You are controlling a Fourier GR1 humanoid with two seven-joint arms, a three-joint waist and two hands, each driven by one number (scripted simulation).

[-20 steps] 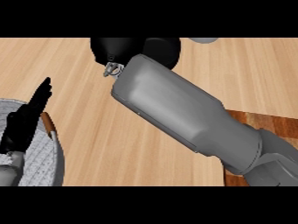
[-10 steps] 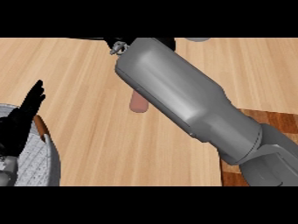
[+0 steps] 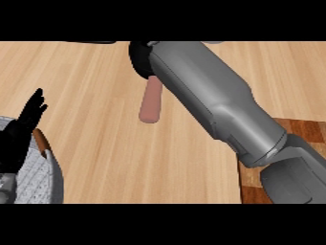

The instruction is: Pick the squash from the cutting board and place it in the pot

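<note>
Right arm moved forward, handle [image 3: 150, 103] exposed, hand [image 3: 141, 62] mostly hidden, wooden counter [image 3: 102, 81].

The handle [image 3: 150, 104] is a long pinkish-brown piece, its upper end joined to the round black vessel. The grey basket [image 3: 51, 178] stands at the lower left.

right black hand [image 3: 141, 62]: fingers hidden by grey forearm | checkered wooden cutting board [image 3: 313, 134]: cut off at right edge, partly covered | grey round basket [image 3: 38, 182]: cut off at left edge

Pinkish-tan handle [image 3: 150, 104], grey basket [image 3: 44, 184], possibly checkered cutting board [image 3: 306, 134].
</note>
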